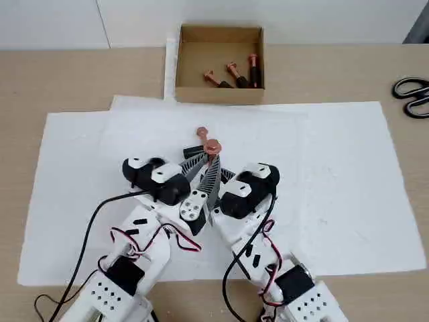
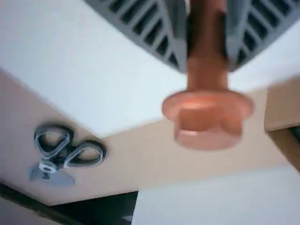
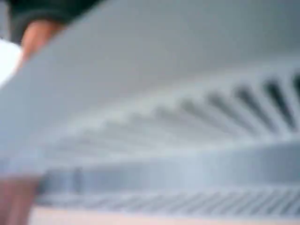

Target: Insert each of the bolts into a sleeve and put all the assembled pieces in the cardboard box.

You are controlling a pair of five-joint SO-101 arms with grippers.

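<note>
**Left hand had the bolt, head pointing out**

Left hand (image 2: 206, 56) was clamped on a bolt (image 2: 207, 115) by the shank, head sticking out past the tips, roughly toward the box (image 1: 218, 95); the long axis ran along the hand. From above, both arms leaned low over the surface (image 1: 67, 74) and met tip to tip at that bolt. Right hand (image 1: 212, 161) sat right against it, but I couldn't tell whether it was open or closed. A dark sleeve (image 1: 193, 150) lay just beside, on the left arm's side; my guess is the mating hinged on lining that up with the shank. The box already held three pieces (image 1: 231, 75).

Robotics lab bench: wood tabletop (image 1: 67, 74), white foam sheet (image 1: 335, 174), scissors (image 1: 412, 97), exposed arm wiring (image 1: 90, 228).
</note>
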